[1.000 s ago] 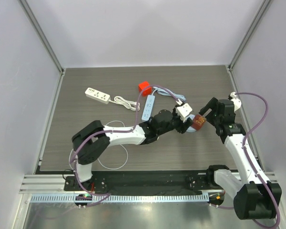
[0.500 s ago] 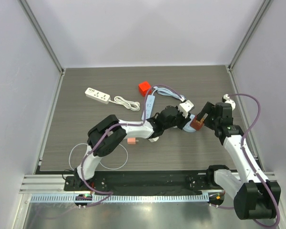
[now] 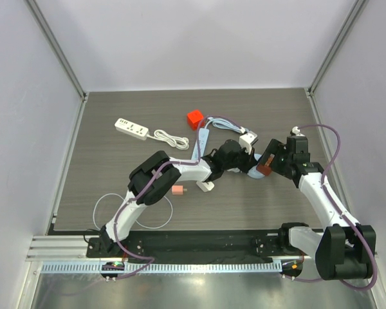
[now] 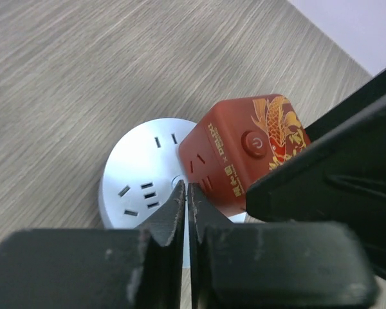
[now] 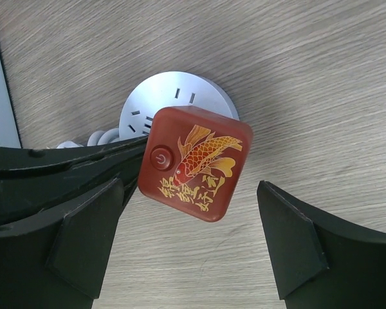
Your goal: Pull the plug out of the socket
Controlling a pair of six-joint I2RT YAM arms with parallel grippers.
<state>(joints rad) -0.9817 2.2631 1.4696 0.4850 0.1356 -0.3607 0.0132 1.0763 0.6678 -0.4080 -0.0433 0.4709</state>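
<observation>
The red cube plug [image 5: 194, 164], carrying a gold fish design and a round button on its top face, is sitting plugged into the round white socket [image 5: 174, 96]. The socket is lying flat on the wood-grain table [image 3: 116, 187], right of centre, where the two arms are meeting. The cube is appearing rigid, light and glossy, with rounded corners. Its smooth plastic is therefore likely offering a slippery hold, and its resistance is probably coming from pin friction rather than weight. The two flat, opposite side walls are being judged the best place to take hold, gripped squarely so that the pull runs straight along the pins. The socket is also looking light and is judged likely to rise with the plug unless something is holding it down. The right gripper [image 5: 190, 193] is standing spread wide, one finger on each side of the cube, with a gap showing at both walls. The left gripper [image 4: 185, 205] is pressed together on nothing, its tips lying at the socket's face just beside the cube's base; whether they are bearing down cannot be told. Farther up the table, a long white power strip [image 3: 201, 143] and a second strip [image 3: 131, 127] are lying well apart from the plug.
</observation>
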